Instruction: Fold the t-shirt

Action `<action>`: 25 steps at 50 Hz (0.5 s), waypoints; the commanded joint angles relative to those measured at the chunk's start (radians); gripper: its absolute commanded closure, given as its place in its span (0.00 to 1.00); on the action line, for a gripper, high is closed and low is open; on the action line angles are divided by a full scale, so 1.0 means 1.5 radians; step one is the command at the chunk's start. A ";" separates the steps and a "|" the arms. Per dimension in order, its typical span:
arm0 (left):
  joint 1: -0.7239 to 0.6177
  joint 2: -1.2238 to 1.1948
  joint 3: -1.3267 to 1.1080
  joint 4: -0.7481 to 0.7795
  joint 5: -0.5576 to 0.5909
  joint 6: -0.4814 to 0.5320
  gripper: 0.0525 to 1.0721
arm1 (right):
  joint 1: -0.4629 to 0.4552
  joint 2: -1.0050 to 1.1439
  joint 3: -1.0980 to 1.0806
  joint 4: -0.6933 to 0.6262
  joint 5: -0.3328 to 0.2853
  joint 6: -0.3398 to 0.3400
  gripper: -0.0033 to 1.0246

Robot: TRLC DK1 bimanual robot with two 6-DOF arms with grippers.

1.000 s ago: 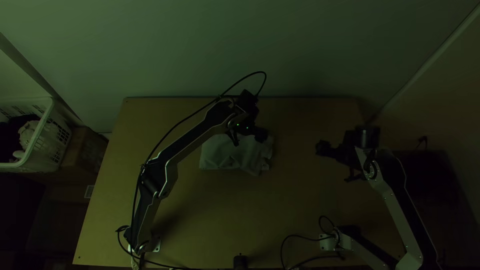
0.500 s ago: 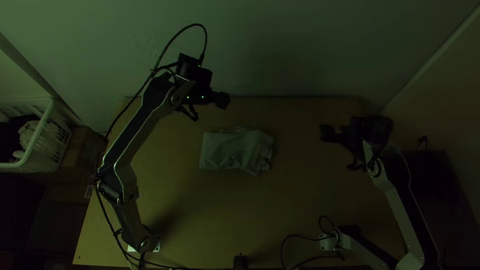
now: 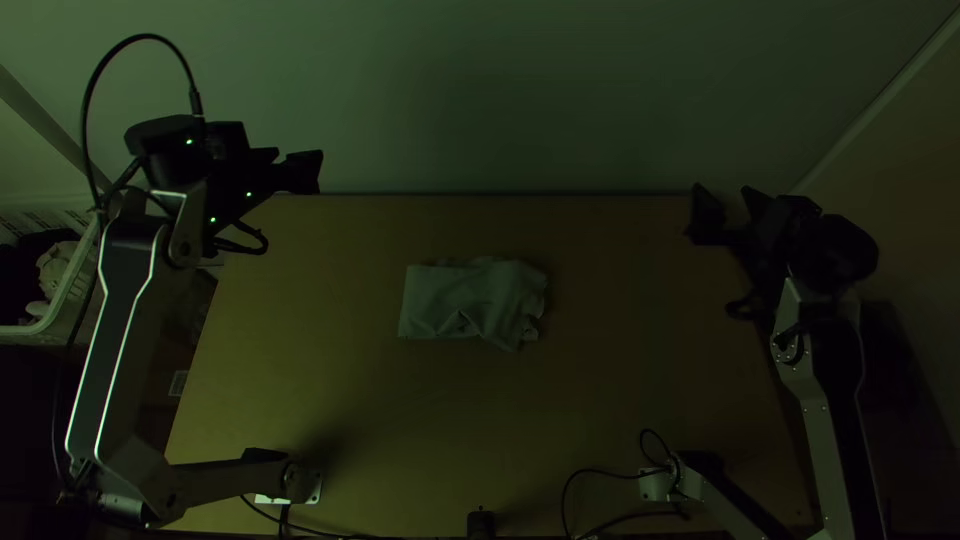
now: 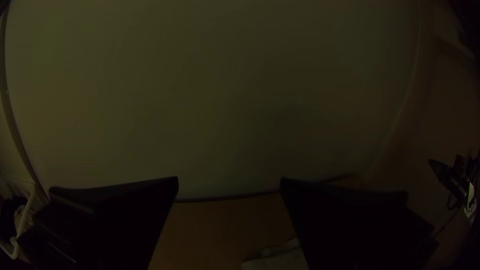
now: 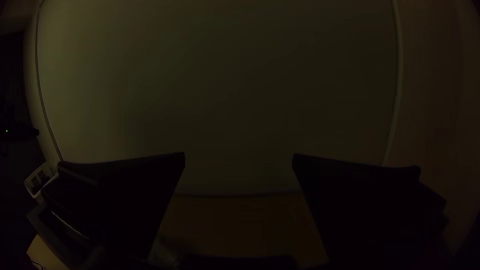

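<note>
The t-shirt (image 3: 468, 300) lies as a compact, folded bundle at the table's middle, its right side rumpled; how many layers it has I cannot tell. Part of the t-shirt (image 4: 280, 257) shows low in the left wrist view. My left gripper (image 3: 300, 170) is up over the far left table corner, away from the cloth. In its wrist view the left gripper (image 4: 229, 181) stands open, nothing between its fingers. My right gripper (image 3: 732, 205) is at the far right corner; in its wrist view the right gripper (image 5: 239, 157) is open and holds nothing.
The wooden table (image 3: 400, 430) ends at a pale wall (image 3: 520, 90) on its far side. A white basket (image 3: 60, 300) with cloth items stands left of the table. Cables (image 3: 600, 475) lie at the near edge, beside a small black object (image 3: 481, 523).
My left gripper has moved from over the t-shirt to the far left. The right gripper has shifted outward and toward the wall. The t-shirt has stayed put.
</note>
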 commanded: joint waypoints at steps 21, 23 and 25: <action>0.155 -0.414 -0.490 0.322 -0.041 0.078 0.04 | -0.009 -0.241 -0.162 0.120 0.001 -0.007 0.04; 0.160 -0.439 -0.522 0.353 -0.055 0.078 0.04 | -0.009 -0.254 -0.167 0.110 0.001 -0.005 0.04; 0.160 -0.460 -0.547 0.365 -0.060 0.079 0.04 | -0.013 -0.282 -0.185 0.120 0.005 -0.003 0.04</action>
